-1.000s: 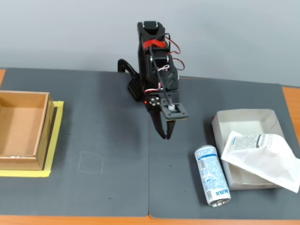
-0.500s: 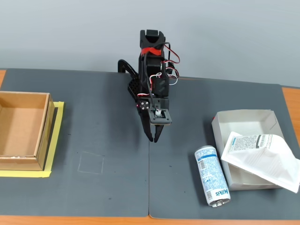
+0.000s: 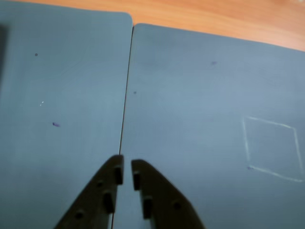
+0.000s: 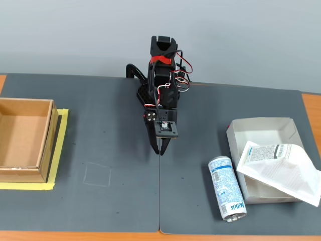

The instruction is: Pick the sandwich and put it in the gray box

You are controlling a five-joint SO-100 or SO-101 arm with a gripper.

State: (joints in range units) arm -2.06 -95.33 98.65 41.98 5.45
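Observation:
The sandwich [image 4: 281, 168], a white wedge pack with a printed label, lies tilted over the front right corner of the gray box [image 4: 261, 123] at the right of the fixed view. Part of it is inside and part hangs over the wall. My gripper [image 4: 159, 149] hangs far to the left of both, over the seam between the two dark mats, pointing forward and down. In the wrist view the gripper [image 3: 127, 169] shows its fingers nearly touching with nothing between them. Neither sandwich nor box appears in the wrist view.
A white-and-blue can [image 4: 227, 194] lies on its side just left of the gray box. A brown cardboard box [image 4: 22, 138] sits on yellow tape [image 4: 60, 150] at the far left. A chalk square [image 4: 97, 174] marks the left mat and also shows as a chalk square [image 3: 271, 148] in the wrist view.
The arm has swung left in the fixed view, away from the gray box, and now hangs over the mat seam. The sandwich and can have not moved.

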